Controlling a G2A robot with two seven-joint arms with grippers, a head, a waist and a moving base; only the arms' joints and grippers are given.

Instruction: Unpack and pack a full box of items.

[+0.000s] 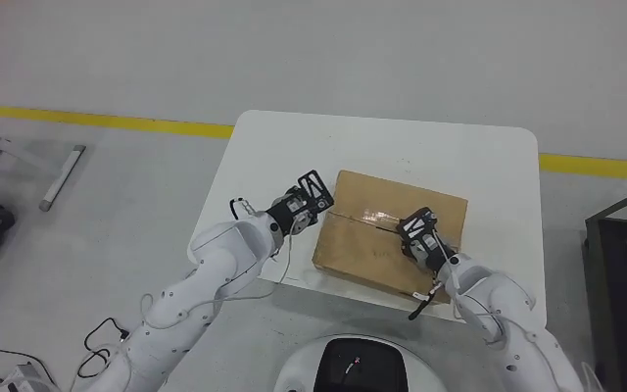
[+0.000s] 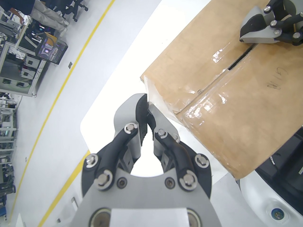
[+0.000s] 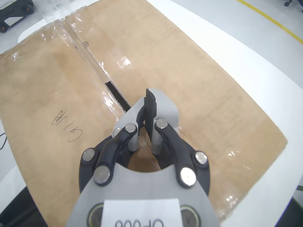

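Likely heavy, of stiff cardboard under slick tape (image 2: 219,56), the box (image 1: 392,230) on the tabletop (image 1: 274,147) has the left jaws closed against its end and the right jaws closed atop its seam, just behind a grippable slit (image 3: 117,94).

The cardboard box (image 1: 377,245) has its flaps down and taped, so its contents are hidden; the dark slit (image 3: 116,93) in the seam shows nothing inside. In the top view the right arm (image 1: 490,299) covers the box's near right corner and the desk (image 1: 294,157) edge there.
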